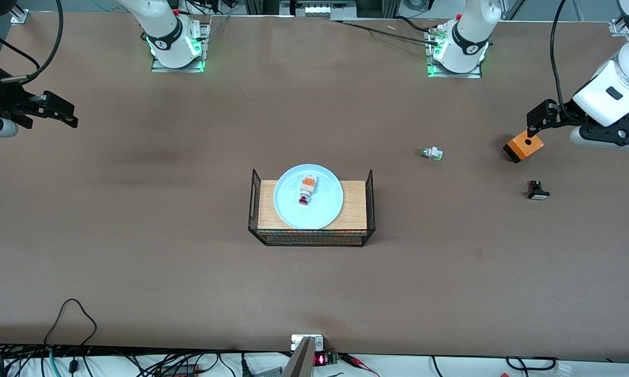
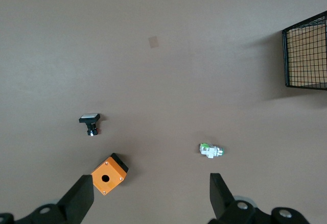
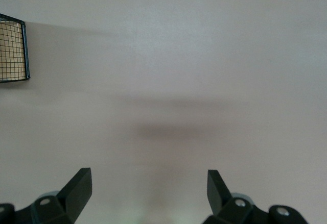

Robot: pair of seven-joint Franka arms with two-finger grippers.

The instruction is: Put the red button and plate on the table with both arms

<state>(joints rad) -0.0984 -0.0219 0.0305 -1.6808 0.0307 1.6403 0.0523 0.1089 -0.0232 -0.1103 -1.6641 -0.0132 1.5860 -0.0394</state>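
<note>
While both claws, left claw (image 2: 148, 198) and right claw (image 3: 148, 193), hang spread and empty, red button (image 1: 306, 190) sits on plate (image 1: 324, 209) atop the rack (image 1: 364, 230); nothing moved to worktop (image 1: 136, 262) yet.

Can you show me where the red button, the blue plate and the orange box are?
red button (image 1: 307, 190): front view, on its white body, lying on the plate.
blue plate (image 1: 290, 209): front view, bare part by its rim.
orange box (image 2: 108, 175): left wrist view, top face by the hole.

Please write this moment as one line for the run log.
red button: on plate | plate: on rack, not yet on table | left gripper: open, over orange box | right gripper: open, over bare table
</note>
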